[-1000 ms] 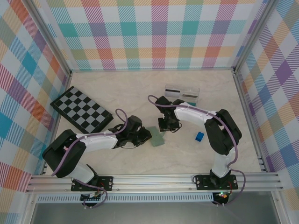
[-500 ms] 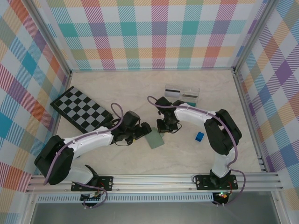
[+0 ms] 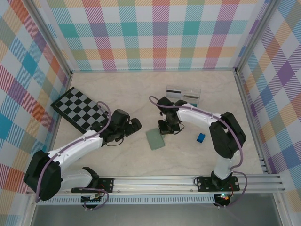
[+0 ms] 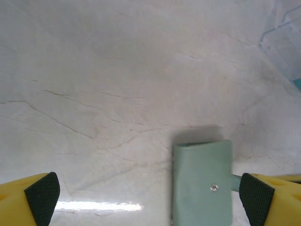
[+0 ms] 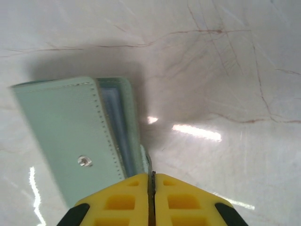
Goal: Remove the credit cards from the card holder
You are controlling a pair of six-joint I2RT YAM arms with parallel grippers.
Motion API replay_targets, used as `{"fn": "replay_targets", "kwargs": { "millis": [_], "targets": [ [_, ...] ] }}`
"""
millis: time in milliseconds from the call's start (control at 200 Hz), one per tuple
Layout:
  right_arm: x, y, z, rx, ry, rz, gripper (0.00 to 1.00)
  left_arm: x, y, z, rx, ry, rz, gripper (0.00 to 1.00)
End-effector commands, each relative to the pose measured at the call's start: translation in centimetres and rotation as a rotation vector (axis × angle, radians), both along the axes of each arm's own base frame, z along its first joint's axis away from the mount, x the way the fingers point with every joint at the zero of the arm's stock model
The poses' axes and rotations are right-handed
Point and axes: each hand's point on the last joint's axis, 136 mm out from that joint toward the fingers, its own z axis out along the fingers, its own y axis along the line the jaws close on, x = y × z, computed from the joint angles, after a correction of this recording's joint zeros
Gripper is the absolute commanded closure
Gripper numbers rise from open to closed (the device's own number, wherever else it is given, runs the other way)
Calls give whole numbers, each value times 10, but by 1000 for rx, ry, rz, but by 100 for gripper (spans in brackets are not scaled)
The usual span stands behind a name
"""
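The sage-green card holder (image 3: 155, 139) lies folded shut on the table, its snap stud (image 4: 214, 188) facing up. Its pale blue-grey inner layers (image 5: 113, 122) show along one edge; any cards inside are hidden. My right gripper (image 5: 151, 175) is at the holder's far right corner (image 3: 168, 128), shut on the thin snap tab (image 5: 146, 160). My left gripper (image 3: 134, 126) hangs wide open to the left of the holder without touching it, the holder lying near its right finger (image 4: 256, 195). A white card with a black stripe (image 3: 173, 91) and a teal card (image 3: 191, 97) lie in the clear tray.
The clear tray (image 3: 183, 95) sits behind the right gripper. A small bright-blue block (image 3: 201, 137) lies right of the holder. A chessboard (image 3: 82, 110) fills the left side, close behind the left arm. Bare marble-look table (image 3: 141, 94) lies between board and tray.
My left gripper has let go of the holder and drawn back to the left. The holder has settled flat, shifted slightly left. The right gripper has stayed put.
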Motion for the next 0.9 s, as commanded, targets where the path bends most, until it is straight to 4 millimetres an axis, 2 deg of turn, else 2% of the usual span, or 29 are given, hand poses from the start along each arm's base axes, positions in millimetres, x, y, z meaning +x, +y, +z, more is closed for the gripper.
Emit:
{"fn": "replay_targets", "kwargs": {
  "millis": [0,140,350,465,585,715,895],
  "targets": [
    [4,25,53,135,-34,-32,92,-5,11,-6,8,45,-20,0],
    [4,42,66,142,-48,-27,92,-1,22,-7,-67,50,-2,0],
    [-10,72,51,118,24,1,92,-10,20,-10,-164,88,-26,0],
    [-11,74,53,104,11,-16,92,-17,17,-11,-190,98,-46,0],
    [-8,67,57,78,-16,-38,92,-22,15,-12,-211,101,-52,0],
    [-2,50,54,23,-37,-62,92,-26,10,-11,-240,106,-77,0],
    [11,16,39,-61,-34,-112,94,-30,0,-8,-286,132,-124,0]
  ]
}}
